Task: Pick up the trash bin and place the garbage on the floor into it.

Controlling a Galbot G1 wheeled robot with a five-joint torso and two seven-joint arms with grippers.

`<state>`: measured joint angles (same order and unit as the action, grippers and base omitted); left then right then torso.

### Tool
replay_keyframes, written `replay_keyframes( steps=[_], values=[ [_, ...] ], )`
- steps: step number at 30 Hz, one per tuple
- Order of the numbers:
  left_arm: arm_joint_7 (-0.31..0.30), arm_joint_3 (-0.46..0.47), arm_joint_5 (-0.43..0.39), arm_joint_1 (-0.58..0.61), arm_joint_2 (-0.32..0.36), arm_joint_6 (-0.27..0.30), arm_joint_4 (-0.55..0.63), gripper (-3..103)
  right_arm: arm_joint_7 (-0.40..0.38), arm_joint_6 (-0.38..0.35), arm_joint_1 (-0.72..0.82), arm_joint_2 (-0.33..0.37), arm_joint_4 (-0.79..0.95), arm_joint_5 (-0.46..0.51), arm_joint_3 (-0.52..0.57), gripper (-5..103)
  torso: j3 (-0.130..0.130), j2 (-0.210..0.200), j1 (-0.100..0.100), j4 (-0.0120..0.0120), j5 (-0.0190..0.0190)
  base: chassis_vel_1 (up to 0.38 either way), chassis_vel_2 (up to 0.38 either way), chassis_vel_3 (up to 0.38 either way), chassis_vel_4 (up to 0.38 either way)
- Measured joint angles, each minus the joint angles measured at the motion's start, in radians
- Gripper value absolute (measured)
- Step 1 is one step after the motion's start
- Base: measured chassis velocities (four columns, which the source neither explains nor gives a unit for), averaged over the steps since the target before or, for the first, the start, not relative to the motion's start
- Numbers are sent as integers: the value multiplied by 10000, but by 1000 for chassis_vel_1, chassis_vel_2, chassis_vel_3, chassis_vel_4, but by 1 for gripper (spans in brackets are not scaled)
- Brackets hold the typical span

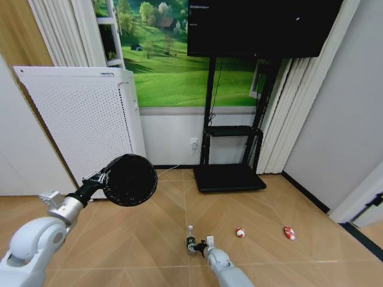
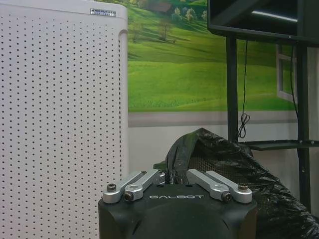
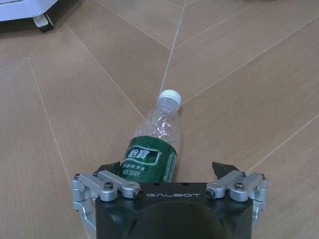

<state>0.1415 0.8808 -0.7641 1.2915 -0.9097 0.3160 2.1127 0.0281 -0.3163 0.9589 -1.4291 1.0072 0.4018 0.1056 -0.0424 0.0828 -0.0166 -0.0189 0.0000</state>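
From the head camera, the left gripper holds the trash bin up off the floor at about nine o'clock in the picture, tipped on its side so its round end faces the camera, in front of the tall white perforated appliance. Low at six o'clock the right gripper is down at the floor over the bottle, and the two red-and-white scraps lie on the wood floor toward four o'clock, well apart from each other. In the left wrist view, the left gripper has its fingers drawn in on the bin's rim and black liner, so it is closed on the bin; "GALBOT" is printed on the housing, and a small plate on top of the appliance carries writing too small to read. In the right wrist view, the right gripper has its fingers spread wide on either side of the bottle, which lies flat with its white cap pointing toward twelve o'clock; the fingers do not touch it. The green label bears Chinese characters and what looks like "350", and "GALBOT" shows on the housing. The step in hand seems to be grasping the bottle; the next move calls for closing squarely on its body, since a round bottle could roll away.
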Motion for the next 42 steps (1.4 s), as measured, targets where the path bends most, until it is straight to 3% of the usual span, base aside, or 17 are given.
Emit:
replay_keyframes(
  steps=[16, 18, 21, 26, 27, 30, 31, 33, 35, 37, 42],
  values=[
    [29, 3, 48, 31, -100, 82, 24, 7, 2, 149, -6, -122, -350, -125, -119, 101, 0, 0, 0, 0, 0, 0, 0, 0, 0],
    [28, 6, 36, 26, -98, 104, 34, 7, 11, 255, -30, -128, -442, -202, -151, 92, 0, 0, 0, 0, 0, 0, 0, 0, 0],
    [28, 7, 34, 25, -104, 121, 37, 7, 11, 289, -45, -134, -497, -202, -164, 87, 0, 0, 0, 0, 0, 0, 0, 0, 0],
    [35, -83, 36, -54, -128, 178, 8, 7, 22, 490, -133, -175, -758, -295, -161, 65, 0, 0, 0, 0, 0, 0, 0, 0, 0],
    [35, -83, 36, -54, -128, 178, 8, 7, 22, 490, -133, -175, -758, -295, -161, 65, 0, 0, 0, 0, 0, 0, 0, 0, 0],
    [87, -169, 81, -156, -188, 210, -107, 7, 19, 547, -131, -105, -673, -345, -125, 49, 0, 0, 0, 1, 1, 0, 0, 0, 0],
    [87, -169, 81, -156, -188, 210, -107, 7, 19, 547, -131, -105, -673, -345, -125, 49, 0, 0, 0, 1, 1, 0, 0, 0, 0],
    [145, -202, 145, -179, -291, 211, -191, 7, -100, 548, 46, 111, -141, -296, -9, 41, 0, 0, 0, 1, 3, 0, 0, 0, 0],
    [180, -209, 167, -179, -337, 211, -228, 7, -193, 544, 176, 259, 255, -237, 77, 41, 0, 0, 0, 1, 2, 0, 0, 0, 0],
    [275, -213, 218, -210, -431, 206, -364, 7, -363, 377, 589, 787, 1616, 193, 410, 31, 0, 0, 0, 1, 3, 0, 0, 0, 0],
    [481, -288, 330, -388, -565, 143, -649, 7, -462, 136, 956, 1557, 3025, 796, 1306, 27, 0, 0, 0, 0, 5, 0, 0, 0, 0]
  ],
)
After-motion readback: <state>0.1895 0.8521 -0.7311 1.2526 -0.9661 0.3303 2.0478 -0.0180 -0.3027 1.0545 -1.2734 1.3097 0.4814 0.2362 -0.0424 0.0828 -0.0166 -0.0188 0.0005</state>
